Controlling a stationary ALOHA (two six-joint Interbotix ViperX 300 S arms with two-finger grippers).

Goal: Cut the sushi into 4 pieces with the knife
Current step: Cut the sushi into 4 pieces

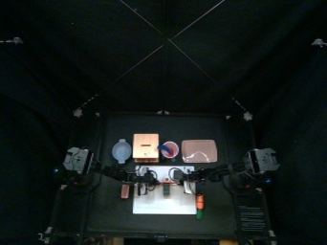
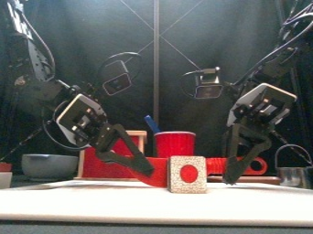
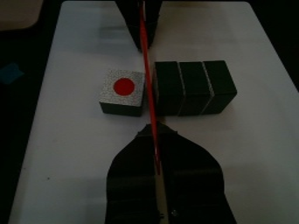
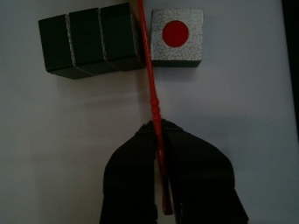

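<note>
- Top view: at 6 o'clock on the table [image 1: 102,218], the board [image 1: 173,201]; toward 12 o'clock from it, a row from 9 to 3 o'clock of bowl [image 1: 121,149], box [image 1: 147,146], cup [image 1: 170,148] and tray [image 1: 200,149]
- Same view: left gripper [image 1: 144,176] in from 9 o'clock and right gripper [image 1: 188,176] in from 3 o'clock, both low over the board's 12 o'clock edge, tips toward each other near the middle; too small here to tell the jaws or what lies under them
- Front view: roll [image 2: 188,174] on the board between the two grippers, its white face with the red dot toward 6 o'clock; left gripper slanting down from 10 o'clock, right gripper from 2 o'clock, tips low on either side of the roll
- Behind the roll: cup at 12 o'clock with a blue knife [image 2: 150,122] sticking out of it; the box's red front toward 9 o'clock, the bowl farther the same way; cutter [image 2: 294,169] far toward 3 o'clock
- Left wrist view: jaws together, clamped on the knife [image 3: 142,96], seen edge-on as a thin red line running from these jaws to the other gripper; blade in the gap between the slice and the roll [image 3: 193,86] of three dark green blocks, all on the white board
- Right wrist view: jaws closed on the same red knife at its other end; blade again between the three-block roll and the slice, red dot to the camera, slice just beside the roll
</note>
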